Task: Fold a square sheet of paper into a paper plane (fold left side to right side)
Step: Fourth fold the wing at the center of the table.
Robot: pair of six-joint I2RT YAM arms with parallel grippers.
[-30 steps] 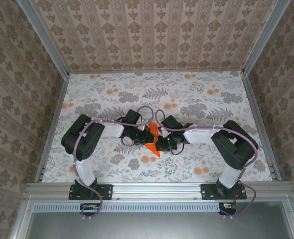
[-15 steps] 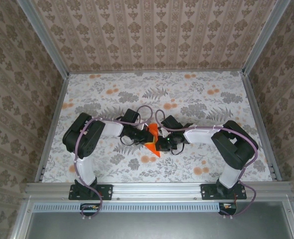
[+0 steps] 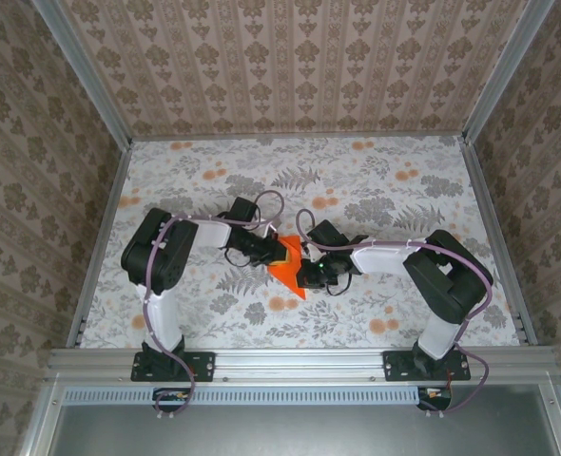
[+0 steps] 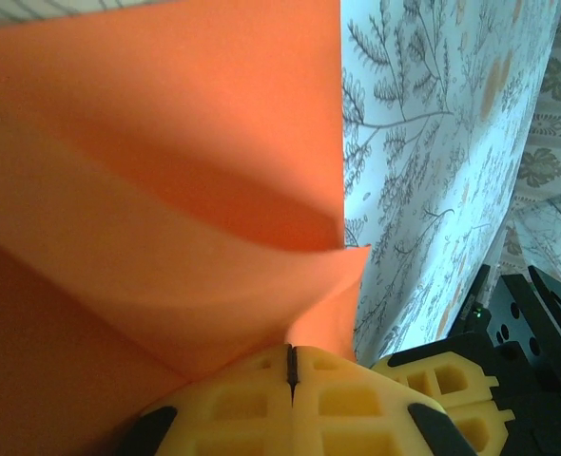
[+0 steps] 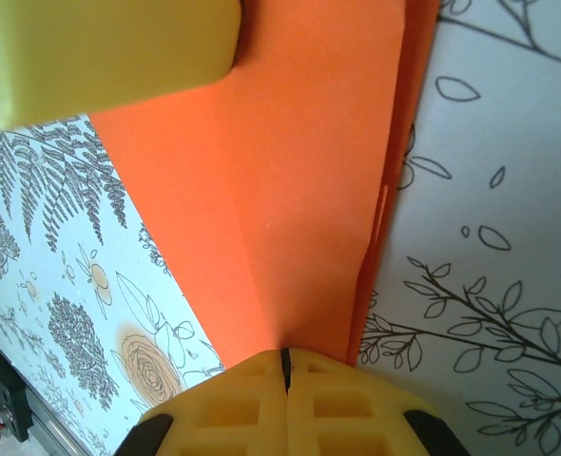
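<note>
Beige damask-patterned wallpaper walls [image 3: 299, 66] stand at nine, twelve and three o'clock around a white floral-printed tabletop [image 3: 385, 180]; silver aluminium rail [image 3: 299, 361] at six.

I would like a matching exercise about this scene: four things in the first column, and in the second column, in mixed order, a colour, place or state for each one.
Column 1
1. left gripper
2. right gripper
3. square sheet of paper
4. table

Column 2
a. white surface printed with grey leaves and pale-orange flowers
b. bright orange, lying between the two grippers
c. shut, at the right side of the paper in the top view
d. shut, at the left side of the paper in the top view

Pairs: 1-d, 2-c, 3-b, 4-a
</note>
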